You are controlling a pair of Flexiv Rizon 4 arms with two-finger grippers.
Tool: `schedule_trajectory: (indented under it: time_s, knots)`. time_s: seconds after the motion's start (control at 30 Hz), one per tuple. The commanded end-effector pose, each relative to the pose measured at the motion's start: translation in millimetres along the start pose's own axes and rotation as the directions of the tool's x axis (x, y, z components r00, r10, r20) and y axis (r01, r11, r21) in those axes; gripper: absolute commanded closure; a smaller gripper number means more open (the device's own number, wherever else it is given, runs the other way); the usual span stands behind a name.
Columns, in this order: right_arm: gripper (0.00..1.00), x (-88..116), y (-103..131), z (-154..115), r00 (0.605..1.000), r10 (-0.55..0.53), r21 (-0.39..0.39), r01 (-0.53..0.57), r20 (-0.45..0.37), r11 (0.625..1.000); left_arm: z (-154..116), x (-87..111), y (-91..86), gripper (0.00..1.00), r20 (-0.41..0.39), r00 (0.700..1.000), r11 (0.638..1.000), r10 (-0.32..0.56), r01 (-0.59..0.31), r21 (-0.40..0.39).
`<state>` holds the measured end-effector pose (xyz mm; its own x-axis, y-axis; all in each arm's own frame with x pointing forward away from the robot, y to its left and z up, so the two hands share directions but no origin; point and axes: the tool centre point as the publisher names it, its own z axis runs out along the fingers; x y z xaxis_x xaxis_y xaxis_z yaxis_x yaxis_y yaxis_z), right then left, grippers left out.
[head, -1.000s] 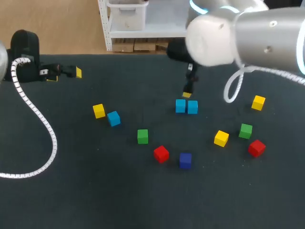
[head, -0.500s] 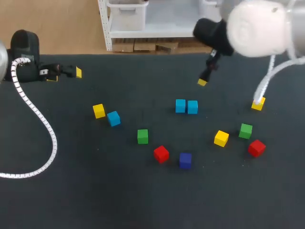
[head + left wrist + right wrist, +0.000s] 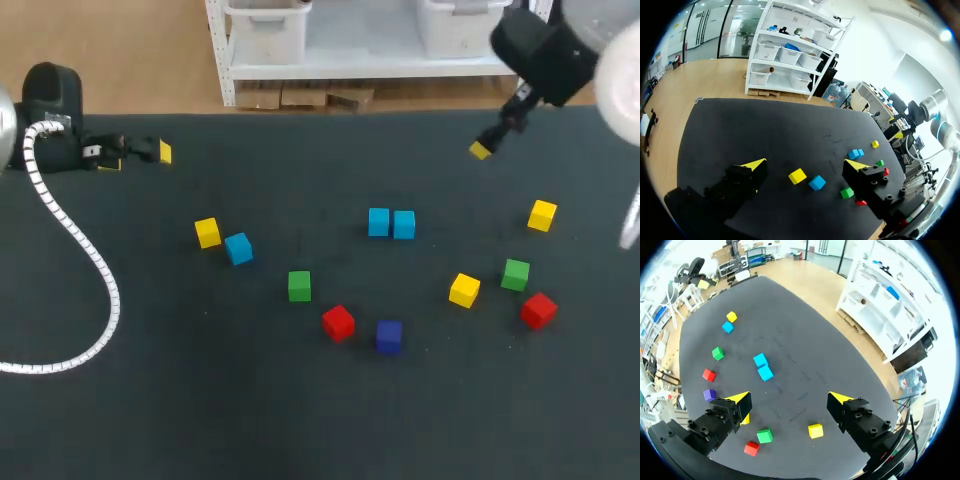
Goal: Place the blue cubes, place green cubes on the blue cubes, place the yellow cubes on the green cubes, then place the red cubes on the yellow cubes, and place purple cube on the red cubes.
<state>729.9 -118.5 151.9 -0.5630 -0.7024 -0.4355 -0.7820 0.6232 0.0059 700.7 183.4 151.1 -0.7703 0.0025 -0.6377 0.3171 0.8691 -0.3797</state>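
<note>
Nearest us on the black cloth-covered table (image 3: pixel 200 420) lies the small purple cube (image 3: pixel 389 335), which looks almost dark blue from above, so we are only fairly sure of its colour. Near it on our left, not touching, sits the left red cube (image 3: pixel 338 322); the right red cube (image 3: pixel 538 309) lies well apart on our right; a white coiled cable (image 3: pixel 100 285) loops over the table's left part.

A little farther stands the left green cube (image 3: pixel 299 286), alone; on the right the near yellow cube (image 3: pixel 464 290) and the right green cube (image 3: pixel 516 274) lie close together, apart from each other. Farther again, on the left, the lone light blue cube (image 3: pixel 238 248) sits just beside the left yellow cube (image 3: pixel 207 232); in the middle the paired light blue cubes (image 3: pixel 391 223) stand side by side, touching; the far yellow cube (image 3: pixel 542 215) lies to their right, well apart. Every cube rests directly on the cloth.

Farthest off, our left gripper (image 3: pixel 805 164) hangs by the table's far left edge, its jaws spread and holding nothing; our right gripper (image 3: pixel 790 399) hovers high over the far right, beyond the far yellow cube, jaws likewise wide apart and bare.
</note>
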Motion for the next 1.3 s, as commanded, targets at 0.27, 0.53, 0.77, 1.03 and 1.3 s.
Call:
schedule_trajectory:
  time_s: [0.27, 0.53, 0.77, 1.03, 1.3]
  knots:
    - [0.00, 38, -4, -34, 0.964, 0.069, 0.112, -0.101, 0.255, 0.989, 0, 0.7, 1.1, 0.00, 0.004, 1.000, 1.000, 0.001, -0.001, 0.004]
    - [0.00, 56, -16, -44, 0.948, 0.133, 0.119, -0.173, 0.289, 0.978, 0, 0.7, 1.1, 0.00, 0.004, 1.000, 1.000, 0.001, -0.001, 0.004]
    - [0.00, 61, -19, -46, 0.943, 0.147, 0.120, -0.190, 0.297, 0.974, 0, 0.7, 1.1, 0.00, 0.004, 1.000, 1.000, 0.001, -0.001, 0.004]
    - [0.00, 59, -20, -47, 0.944, 0.151, 0.108, -0.189, 0.292, 0.976, 0, 0.7, 1.1, 0.00, 0.004, 1.000, 1.000, 0.001, -0.001, 0.004]
    - [0.00, 59, -20, -47, 0.944, 0.151, 0.108, -0.189, 0.292, 0.976, 0, 0.7, 1.1, 0.00, 0.004, 1.000, 1.000, 0.001, -0.001, 0.004]
